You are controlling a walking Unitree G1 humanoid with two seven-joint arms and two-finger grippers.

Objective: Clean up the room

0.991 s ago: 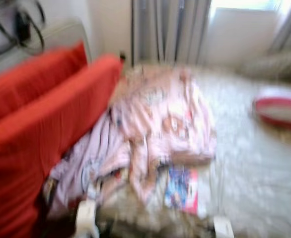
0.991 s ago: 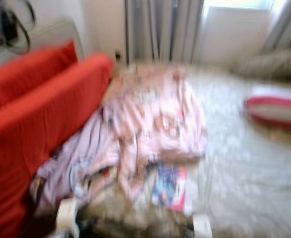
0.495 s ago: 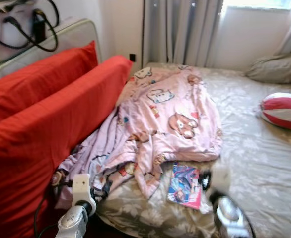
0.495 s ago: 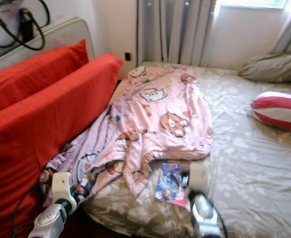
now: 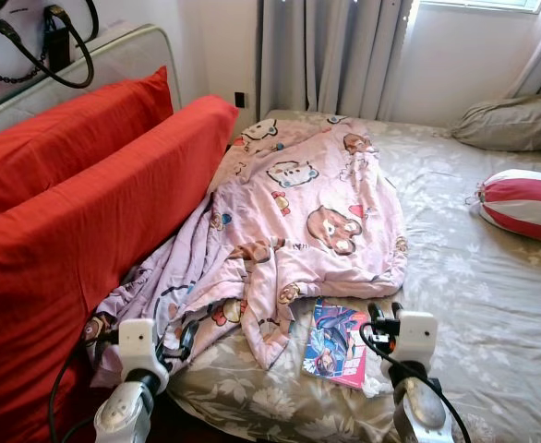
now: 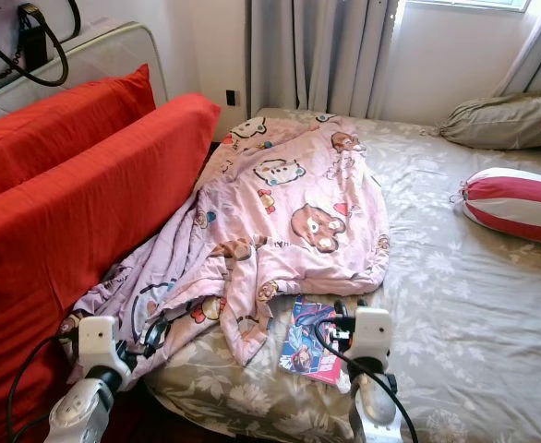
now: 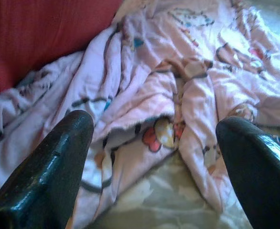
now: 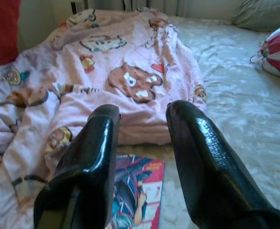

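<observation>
A crumpled pink cartoon-print blanket (image 5: pixel 298 212) sprawls across the middle of the frame on a bed with a beige floral sheet (image 5: pixel 492 305); two long red cushions (image 5: pixel 86 212) stand along the left side; a glossy pink-and-blue magazine (image 5: pixel 337 343) lies at lower centre, just below the blanket's hem; a red-and-white striped bolster pillow (image 5: pixel 524 203) rests at the right edge; the left gripper (image 7: pixel 154 143) hovers at lower left with fingers spread wide before the blanket; the right gripper (image 8: pixel 142 143), fingers parted and empty, hangs over the magazine.
</observation>
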